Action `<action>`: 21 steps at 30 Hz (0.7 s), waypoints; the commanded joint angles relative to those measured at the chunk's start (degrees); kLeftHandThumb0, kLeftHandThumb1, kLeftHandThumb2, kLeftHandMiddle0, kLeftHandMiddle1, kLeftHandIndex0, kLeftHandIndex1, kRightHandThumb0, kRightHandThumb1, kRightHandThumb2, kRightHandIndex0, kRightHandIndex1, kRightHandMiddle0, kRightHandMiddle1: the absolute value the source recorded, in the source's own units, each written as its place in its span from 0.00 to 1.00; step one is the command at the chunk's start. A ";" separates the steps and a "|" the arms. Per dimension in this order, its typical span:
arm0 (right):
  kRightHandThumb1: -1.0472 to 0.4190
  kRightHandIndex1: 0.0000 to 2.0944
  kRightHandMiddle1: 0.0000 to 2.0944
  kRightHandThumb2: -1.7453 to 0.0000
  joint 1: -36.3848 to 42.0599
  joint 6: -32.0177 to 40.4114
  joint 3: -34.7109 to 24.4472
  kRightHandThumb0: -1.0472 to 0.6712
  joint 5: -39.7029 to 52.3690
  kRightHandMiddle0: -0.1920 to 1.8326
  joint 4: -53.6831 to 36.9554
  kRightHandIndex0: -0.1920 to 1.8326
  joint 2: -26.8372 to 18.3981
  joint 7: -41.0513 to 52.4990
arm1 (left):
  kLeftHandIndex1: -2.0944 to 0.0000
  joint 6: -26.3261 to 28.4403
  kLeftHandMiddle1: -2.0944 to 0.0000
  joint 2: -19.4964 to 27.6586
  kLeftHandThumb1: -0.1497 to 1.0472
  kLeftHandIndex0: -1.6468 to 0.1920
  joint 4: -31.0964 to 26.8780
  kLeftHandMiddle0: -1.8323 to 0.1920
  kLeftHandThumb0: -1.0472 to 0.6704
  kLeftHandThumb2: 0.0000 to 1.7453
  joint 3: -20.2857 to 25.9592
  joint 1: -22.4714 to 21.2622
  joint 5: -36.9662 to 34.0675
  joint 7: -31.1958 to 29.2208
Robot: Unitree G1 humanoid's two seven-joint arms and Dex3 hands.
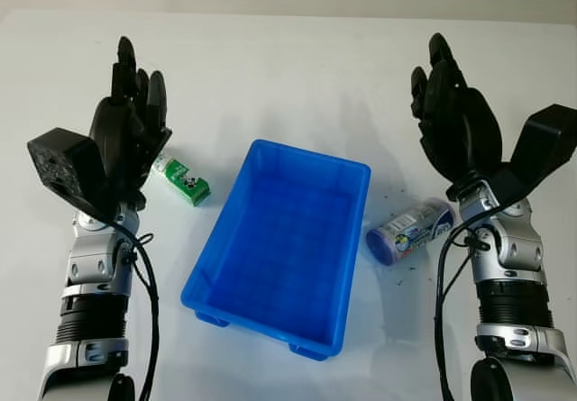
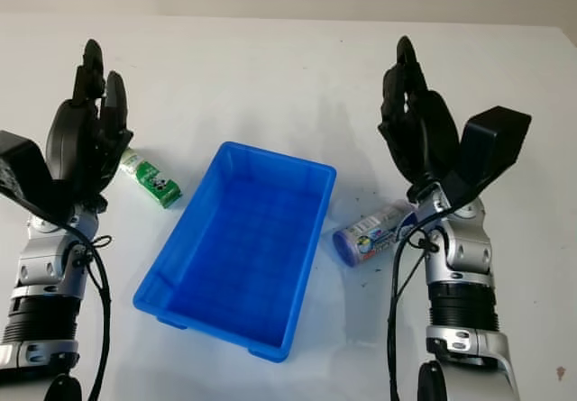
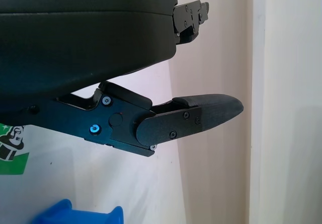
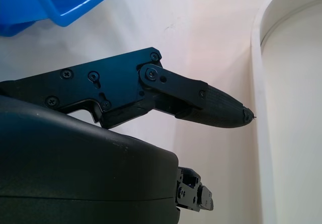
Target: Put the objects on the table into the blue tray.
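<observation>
Left eye view shows us at the start: the blue plastic tray (image 1: 279,243) holds nothing. Our left hand (image 1: 126,135) hangs open beside the small green carton (image 1: 183,180); our right hand (image 1: 455,122), open, hovers beyond the lying blue-labelled can (image 1: 410,230) on the white bench (image 1: 288,68). Next we judge a reach and grasp.

A bare white table (image 1: 297,68) against a plain wall suggests a lab.

One blue tray (image 1: 209,284) at centre frame, one green carton (image 1: 183,179) at left of centre, one blue-and-white cylindrical container (image 1: 410,230) lying at right of centre, two black robot hands, one white table (image 1: 297,68).
</observation>
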 commanded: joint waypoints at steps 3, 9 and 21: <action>0.00 0.00 0.00 0.58 0.87 1.17 0.23 0.15 -0.23 0.00 -1.86 0.00 -0.16 -0.27 | 1.00 1.17 1.00 0.34 1.00 1.00 -2.62 1.00 0.20 0.34 0.01 1.04 0.07 0.18; 0.00 0.00 0.00 0.58 -0.62 1.09 0.84 0.14 -1.50 0.00 1.51 0.00 -0.92 0.17 | 1.00 1.24 1.00 0.19 1.00 1.00 -0.66 1.00 0.20 0.35 -0.56 -0.28 0.63 -0.02; 0.00 0.05 0.05 0.76 1.91 1.35 1.41 0.25 -6.24 0.09 -8.52 0.09 -11.19 6.24 | 1.00 -1.42 1.00 0.62 1.00 1.00 0.05 1.00 0.21 0.36 -0.15 0.63 0.54 -0.54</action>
